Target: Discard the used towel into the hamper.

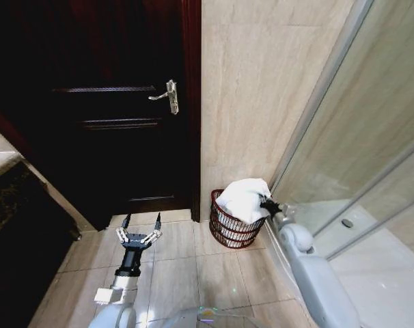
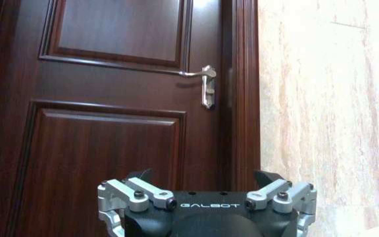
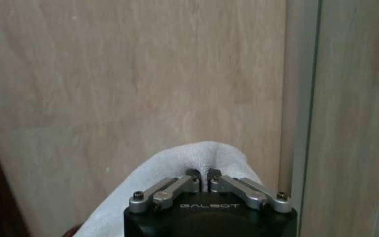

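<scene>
Towel [image 1: 242, 198]: white and bunched, we have it heaped over the hamper's rim, part of it down inside the basket and part mounded above the edge; in the right wrist view [image 3: 176, 173] it bulges up right in front of our fingers.
Door [image 1: 98, 102]: dark wood, panelled, closed, filling the wall to our left; its silver lever handle [image 1: 167, 96] sits near the frame, and the left wrist view looks straight at it [image 2: 206, 84].
Wall [image 1: 261, 89]: beige stone tile between the door frame and the glass shower screen [image 1: 357, 150] on our right.
Floor [image 1: 193, 273]: pale tiles, with the hamper standing on them in the corner.
Hamper [image 1: 231, 229]: dark reddish-brown open weave, round, wider at the rim, set against the wall just beside the shower screen.
Right hand [image 1: 267, 204]: we're out over the hamper's rim, fingers clenched together on the towel, cloth pinched between the tips [image 3: 203, 180].
Left hand [image 1: 141, 224]: low over the floor in front of the door, well apart from the hamper, fingers spread wide and holding nothing [image 2: 206, 200].
</scene>
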You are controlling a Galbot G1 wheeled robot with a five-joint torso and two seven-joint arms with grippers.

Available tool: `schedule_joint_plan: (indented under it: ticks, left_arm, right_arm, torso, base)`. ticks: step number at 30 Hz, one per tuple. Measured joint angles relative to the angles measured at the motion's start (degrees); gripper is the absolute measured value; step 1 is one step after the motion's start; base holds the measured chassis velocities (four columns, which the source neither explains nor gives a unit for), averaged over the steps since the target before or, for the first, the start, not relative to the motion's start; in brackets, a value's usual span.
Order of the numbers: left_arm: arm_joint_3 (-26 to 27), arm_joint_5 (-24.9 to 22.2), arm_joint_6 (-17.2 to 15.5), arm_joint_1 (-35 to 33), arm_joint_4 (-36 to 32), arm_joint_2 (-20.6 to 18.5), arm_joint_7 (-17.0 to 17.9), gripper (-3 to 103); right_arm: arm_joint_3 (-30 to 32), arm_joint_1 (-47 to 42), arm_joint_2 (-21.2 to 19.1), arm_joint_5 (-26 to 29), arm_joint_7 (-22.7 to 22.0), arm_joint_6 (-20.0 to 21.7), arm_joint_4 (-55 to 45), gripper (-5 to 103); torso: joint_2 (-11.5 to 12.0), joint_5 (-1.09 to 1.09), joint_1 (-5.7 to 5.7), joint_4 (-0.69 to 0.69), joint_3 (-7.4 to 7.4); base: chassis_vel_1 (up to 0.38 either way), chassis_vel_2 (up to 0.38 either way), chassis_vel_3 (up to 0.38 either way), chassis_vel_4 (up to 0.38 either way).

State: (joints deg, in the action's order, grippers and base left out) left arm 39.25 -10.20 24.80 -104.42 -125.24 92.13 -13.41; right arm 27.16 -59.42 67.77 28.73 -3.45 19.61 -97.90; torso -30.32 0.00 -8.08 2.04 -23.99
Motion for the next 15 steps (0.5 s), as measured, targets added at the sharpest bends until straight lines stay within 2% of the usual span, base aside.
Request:
schedule_joint_plan:
  ticks: [5, 7, 15]
  left_arm:
    - [-0.2, 0.0, 0.0, 0.5, 1.0, 0.0, 0.0, 100]
    - [-0.4, -0.1, 0.0, 1.1, 1.6, 0.0, 0.0, 100]
    - [-0.2, -1.5, 0.2, 2.1, 3.0, -0.1, -0.2, 100]
  right_arm:
    - [-1.7, 3.0, -1.4, 0.4, 0.0, -1.7, 3.2, 4]
    - [-2.3, 3.2, -1.6, -0.2, 1.7, -1.6, 4.6, 4]
    - [-4.8, 4.5, -2.3, 1.0, 4.4, 3.7, 8.3, 4]
  torso:
    - [0.0, 0.0, 0.0, 0.01, 0.0]
    - [0.0, 0.0, 0.0, 0.0, 0.0]
    - [0.0, 0.01, 0.0, -0.01, 0.0]
  base:
    - [0.0, 0.0, 0.0, 0.0]
    - [0.0, 0.0, 0.0, 0.0]
    - [0.0, 0.0, 0.0, 0.0]
